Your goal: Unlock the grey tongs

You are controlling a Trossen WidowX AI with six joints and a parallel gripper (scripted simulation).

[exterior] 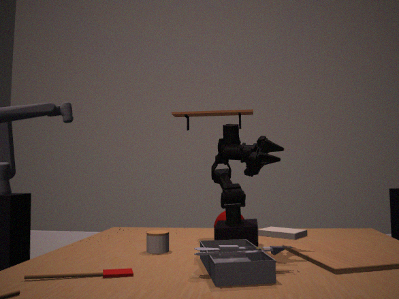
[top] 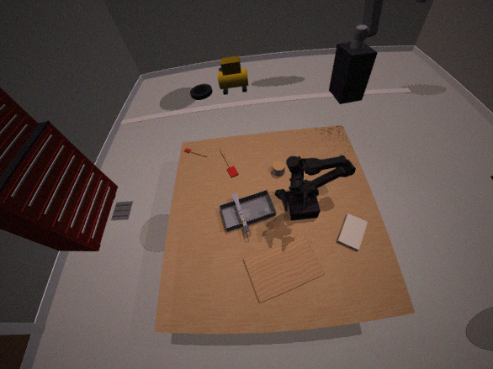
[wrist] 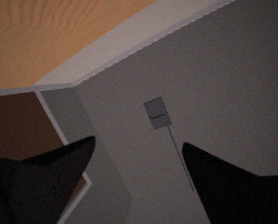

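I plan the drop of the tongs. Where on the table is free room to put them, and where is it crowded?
The wooden board carries nothing, so it offers room. Bare table lies left of the board, below the roasting tin. It is crowded around the arm base: the tin with the tongs and the jar are near. The gripper is open, high above.
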